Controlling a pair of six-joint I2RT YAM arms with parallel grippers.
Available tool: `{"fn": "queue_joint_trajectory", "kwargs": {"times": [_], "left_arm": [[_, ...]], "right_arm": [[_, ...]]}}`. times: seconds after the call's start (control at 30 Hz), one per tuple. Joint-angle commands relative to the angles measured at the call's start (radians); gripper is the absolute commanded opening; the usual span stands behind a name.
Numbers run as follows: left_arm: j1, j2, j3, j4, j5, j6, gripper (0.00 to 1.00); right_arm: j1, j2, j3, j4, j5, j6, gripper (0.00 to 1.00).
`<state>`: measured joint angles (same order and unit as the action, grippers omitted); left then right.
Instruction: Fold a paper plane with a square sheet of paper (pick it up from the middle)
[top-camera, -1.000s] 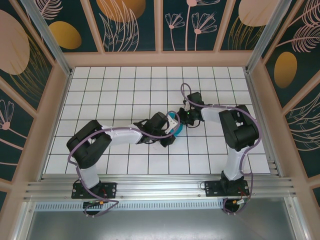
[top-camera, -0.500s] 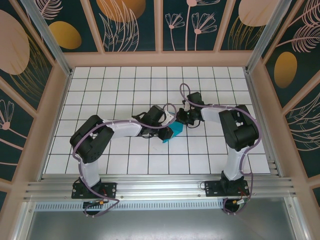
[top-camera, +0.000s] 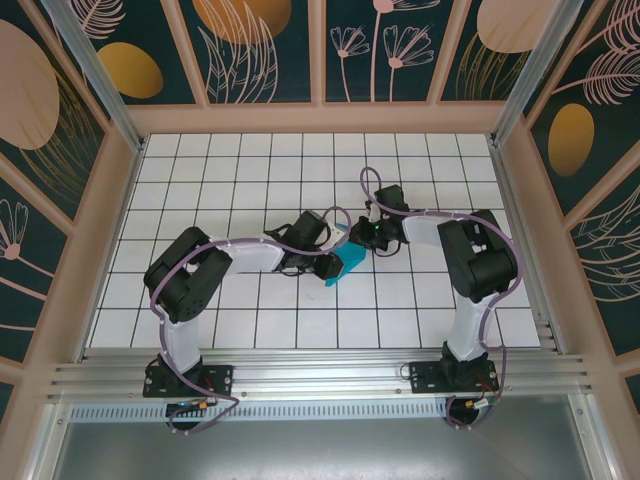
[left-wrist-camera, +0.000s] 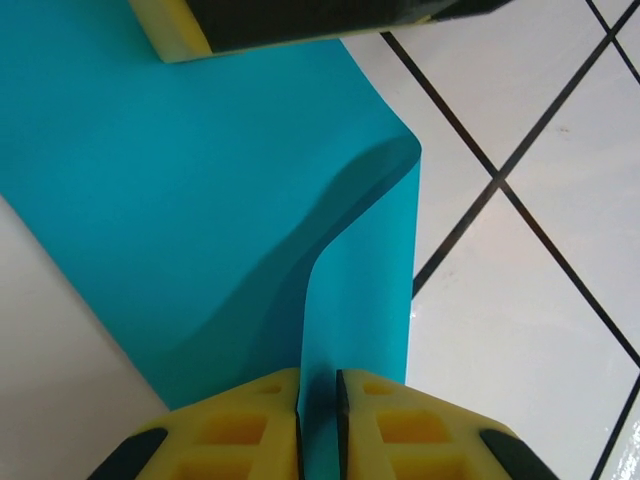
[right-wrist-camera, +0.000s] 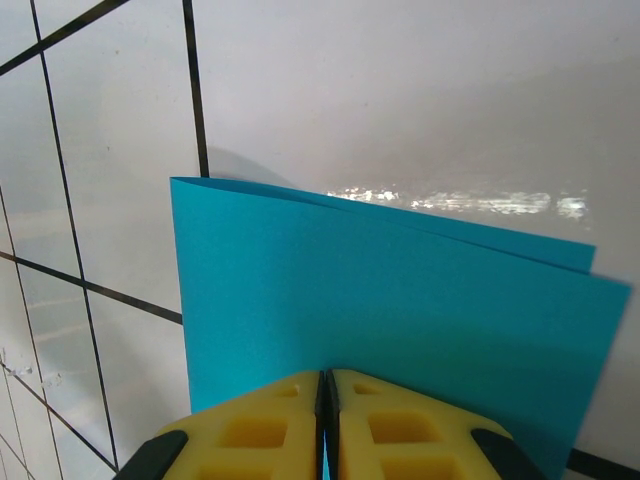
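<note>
The square sheet of paper (top-camera: 346, 263) is plain teal-blue with a smooth, matte surface. It sits near the middle of the white tiled table (top-camera: 200, 180), between the two arms' tips. In the right wrist view it is doubled over on itself: two layers show, their top edges slightly offset, with a sharp corner at the upper left. In the left wrist view the paper bows upward in a soft ridge that casts a darker shadow across the sheet, and one edge runs straight down into the fingers.

The left end effector (left-wrist-camera: 318, 405) is nearly closed. Its yellow fingers (left-wrist-camera: 240, 425) leave only a thin slit, and an edge of the teal paper is pinched in it. At the top of that same view, a yellow-and-black finger of the other arm rests against the sheet.

The right end effector (right-wrist-camera: 325, 400) is pressed together even tighter — its two yellow pads meet on top of the paper with nothing clamped between them, and the folded sheet rises in front of the table's tiles.
</note>
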<state>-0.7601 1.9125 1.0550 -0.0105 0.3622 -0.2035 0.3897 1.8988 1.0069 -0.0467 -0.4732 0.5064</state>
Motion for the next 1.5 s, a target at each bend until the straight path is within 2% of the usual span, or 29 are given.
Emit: {"fn": "queue_joint_trajectory", "kwargs": {"times": [0.0,0.37,0.73,1.47], "left_arm": [[0.011,0.003,0.017,0.007,-0.021,0.006,0.2],[0.012,0.021,0.039,-0.008,-0.017,0.025,0.22],[0.012,0.025,0.043,-0.019,-0.067,0.039,0.22],[0.012,0.029,0.065,-0.023,-0.099,0.059,0.23]], "right_arm": [[0.002,0.031,-0.035,-0.032,0.028,0.006,0.14],[0.002,0.024,-0.042,-0.026,0.041,0.021,0.14],[0.002,0.023,-0.045,-0.021,0.041,0.03,0.14],[0.002,0.034,-0.062,-0.007,0.045,0.035,0.14]]}}
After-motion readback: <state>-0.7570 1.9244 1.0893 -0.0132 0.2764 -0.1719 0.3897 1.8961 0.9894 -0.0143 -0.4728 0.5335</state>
